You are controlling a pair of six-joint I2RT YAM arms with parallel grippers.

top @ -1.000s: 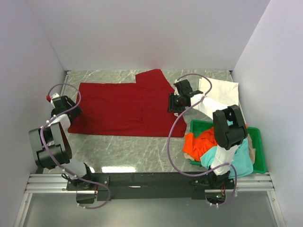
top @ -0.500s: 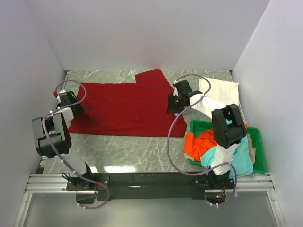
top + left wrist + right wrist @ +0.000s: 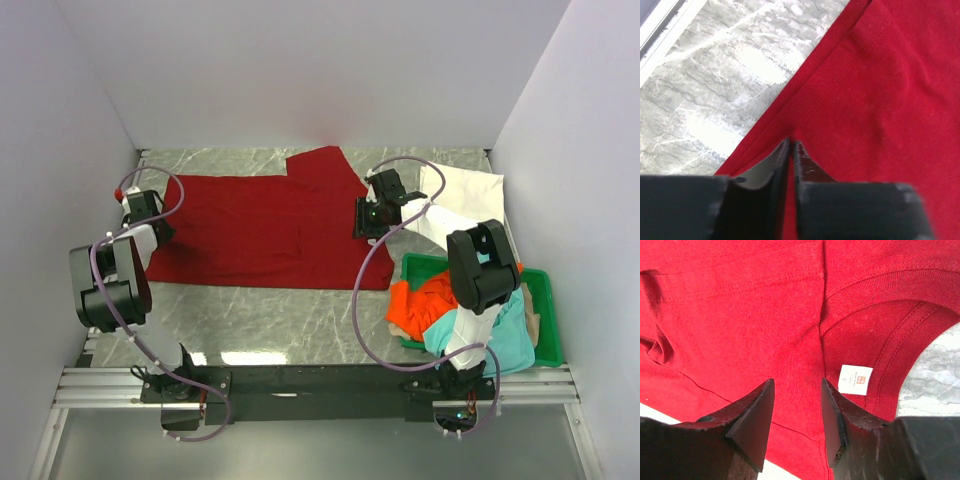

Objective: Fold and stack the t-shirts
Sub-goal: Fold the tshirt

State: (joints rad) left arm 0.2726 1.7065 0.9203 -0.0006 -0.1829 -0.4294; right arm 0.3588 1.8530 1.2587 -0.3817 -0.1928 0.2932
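The large dark red t-shirt (image 3: 265, 225) lies spread flat across the marble table (image 3: 270, 315). At its left hem, my left gripper (image 3: 152, 214) has its jaws pressed together on a pinch of the red cloth (image 3: 880, 100); the fingertips (image 3: 791, 142) meet at the hem edge. My right gripper (image 3: 368, 218) hovers open over the shirt's right end, its fingers (image 3: 760, 410) astride the shoulder fabric beside the collar and the white neck label (image 3: 856, 379). A white t-shirt (image 3: 465, 195) lies at the back right. Orange (image 3: 425, 300) and teal (image 3: 500, 340) t-shirts sit heaped at the green tray.
The green plastic tray (image 3: 545, 320) stands at the right front, under the right arm. White walls close in the table on three sides. Bare marble (image 3: 715, 75) runs along the left of the red shirt and in front of it.
My left gripper moved back along the shirt's left edge and closed on the hem. The right gripper has hardly moved and stays open.
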